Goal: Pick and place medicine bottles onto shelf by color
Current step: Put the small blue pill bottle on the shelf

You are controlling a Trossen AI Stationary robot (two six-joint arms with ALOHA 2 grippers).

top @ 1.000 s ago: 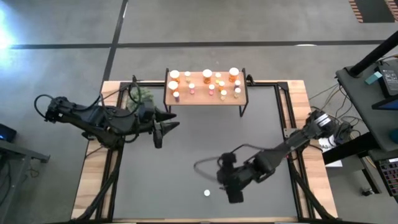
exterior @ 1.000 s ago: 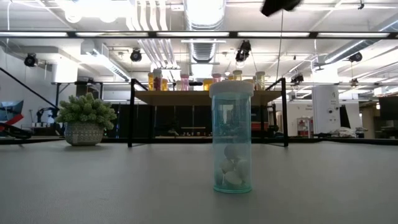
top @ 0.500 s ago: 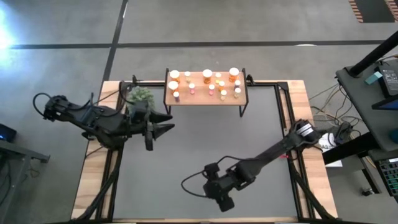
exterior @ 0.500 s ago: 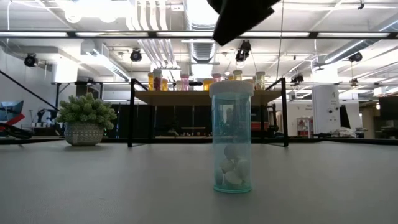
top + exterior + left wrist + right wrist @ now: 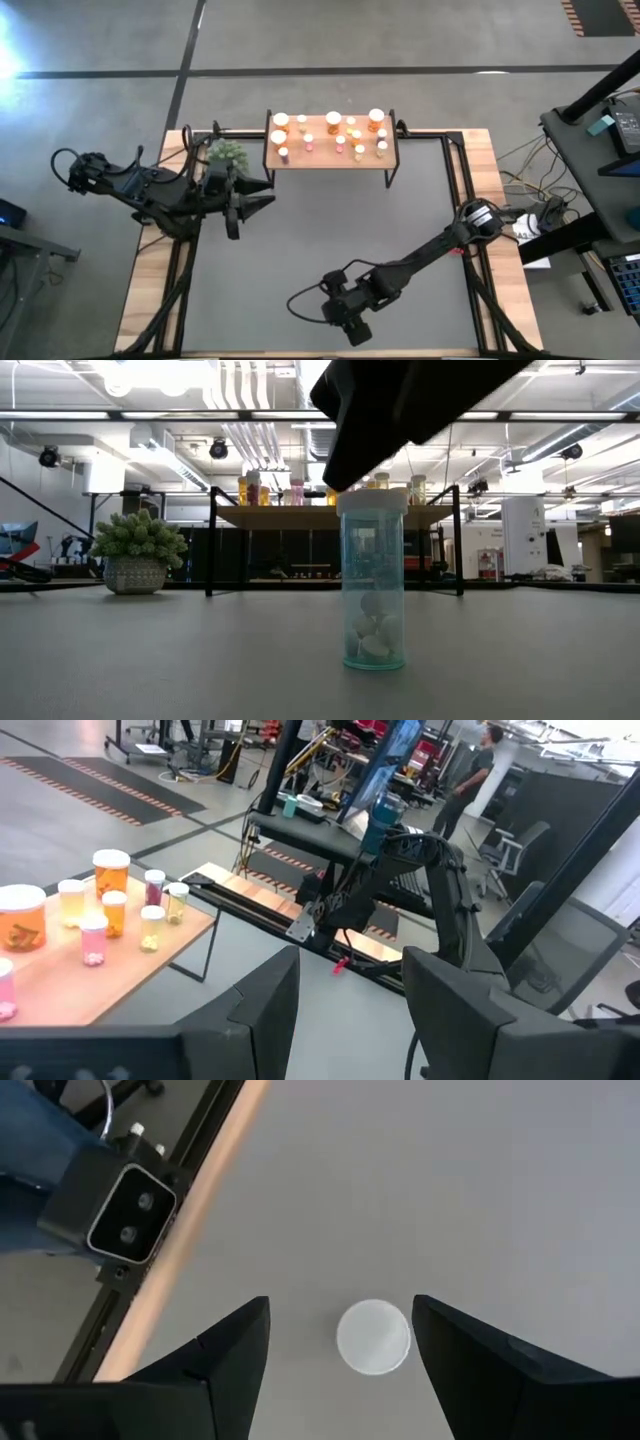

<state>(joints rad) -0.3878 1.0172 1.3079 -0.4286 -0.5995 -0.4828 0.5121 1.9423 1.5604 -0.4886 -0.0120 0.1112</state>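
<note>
Close to the bench's front edge a lone teal bottle (image 5: 372, 580) stands upright with pills at its bottom, and the right gripper (image 5: 372, 1355) hangs straight over its white cap, fingers spread to either side and touching nothing. This looks like the pick: lower, centre, then pinch the body. Farther back the left gripper (image 5: 345, 1010) waits spread and empty near the plant (image 5: 226, 152), beside the shelf (image 5: 330, 156) of sorted bottles at the far edge.
</note>
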